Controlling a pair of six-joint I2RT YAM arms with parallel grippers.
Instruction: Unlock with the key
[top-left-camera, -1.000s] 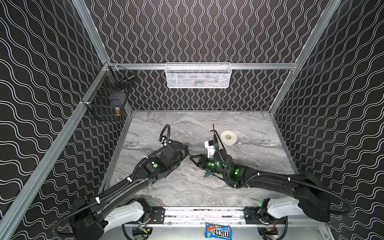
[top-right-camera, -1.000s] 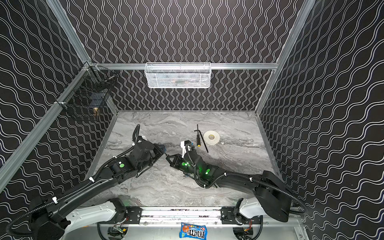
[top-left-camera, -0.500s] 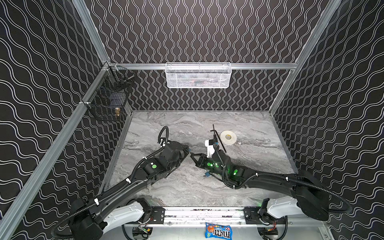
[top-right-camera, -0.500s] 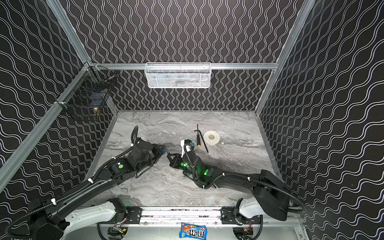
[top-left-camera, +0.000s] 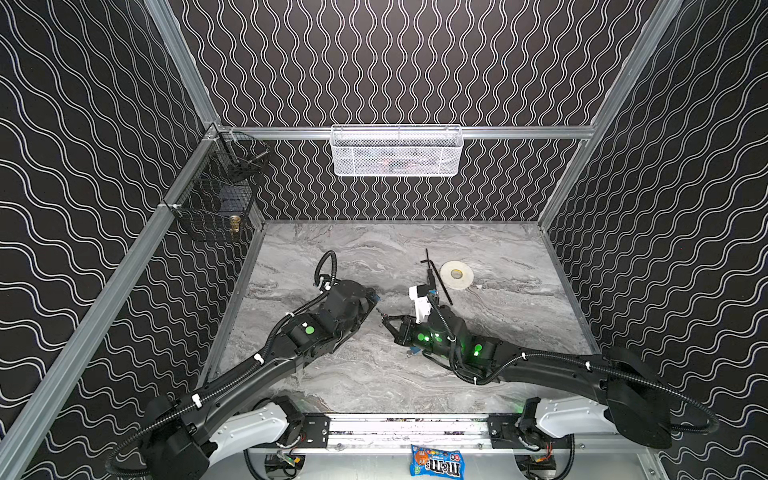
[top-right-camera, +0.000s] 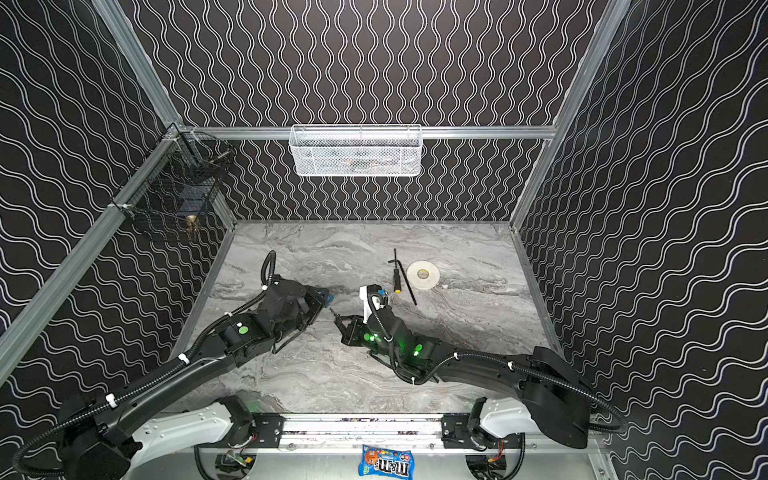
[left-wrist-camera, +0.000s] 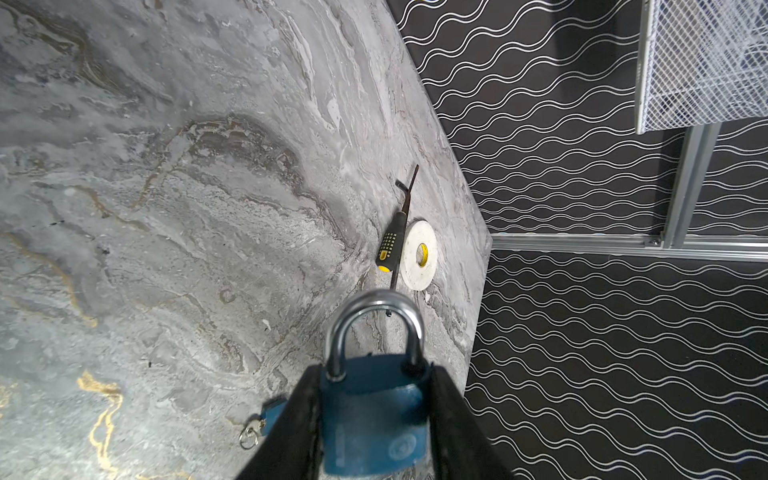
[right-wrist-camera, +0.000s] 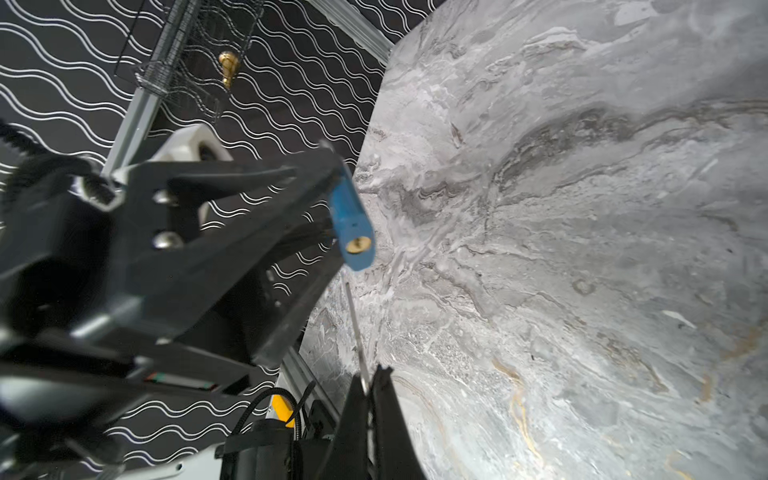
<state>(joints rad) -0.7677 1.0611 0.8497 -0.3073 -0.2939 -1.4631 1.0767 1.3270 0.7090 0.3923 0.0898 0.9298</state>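
Blue padlock (left-wrist-camera: 374, 424) clamped in my left fingers (left-wrist-camera: 297, 419), key (right-wrist-camera: 356, 332) pinched in my right fingers (right-wrist-camera: 388, 419): its tip has moved back from the brass keyhole (right-wrist-camera: 359, 245), not yet inserted, I judge.

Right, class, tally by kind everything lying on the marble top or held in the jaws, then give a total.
padlock: 1
key: 2 (one held, one lying loose)
screwdriver: 1
hex key: 1
tape roll: 1
total: 6
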